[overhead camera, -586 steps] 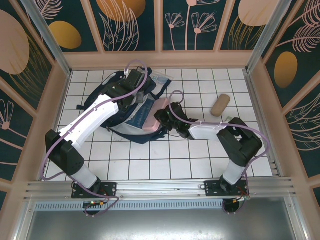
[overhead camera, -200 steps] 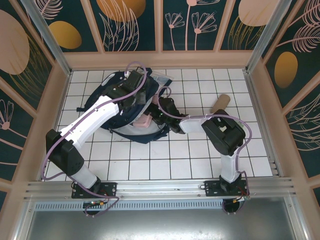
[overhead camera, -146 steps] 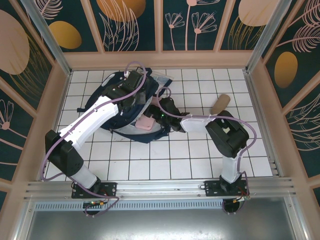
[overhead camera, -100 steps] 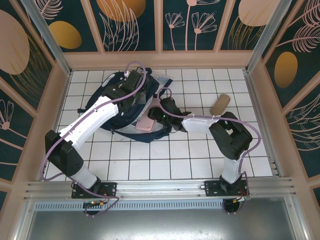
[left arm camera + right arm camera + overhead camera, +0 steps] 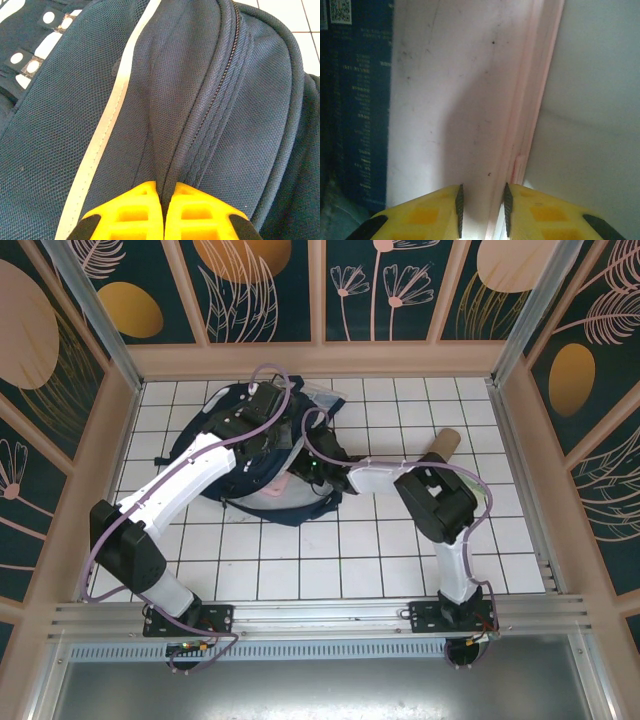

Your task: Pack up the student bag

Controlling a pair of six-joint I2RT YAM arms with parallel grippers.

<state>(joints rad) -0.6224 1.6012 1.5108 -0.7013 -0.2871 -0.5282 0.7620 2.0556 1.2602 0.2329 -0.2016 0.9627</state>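
The white tiled surface (image 5: 380, 560) lay under both tools, its grid of dark grout lines bare on my side of them. The student bag (image 5: 190, 448) sat directly beneath the left tool (image 5: 163, 200) and right in front of the right tool (image 5: 300, 468). It was a slumped heap of navy woven fabric with a coarse mesh weave, a thin white stripe and a dark zipper running away from the left tool's fingertips. The left tool was clamped tight on a raised fold of that fabric beside the zipper, and its yellow fingers (image 5: 125, 212) nearly met.

Ahead of the right tool, the pink case (image 5: 450, 100) blocked the way. It was flat, smooth and scuffed with small dark specks, and a ridged rim ran toward the tool. To the left of that tool, a dark blue booklet (image 5: 360, 110) with pale fine print lay against the case. To its right was a pale grey, smooth panel (image 5: 590, 100). The right tool's jaws stood narrow, with a slim gap and the case's rim running into it. I could not tell whether they pinched it.

A tan cardboard-like cylinder (image 5: 440, 444) lay well behind the right tool, beside that arm's elbow.
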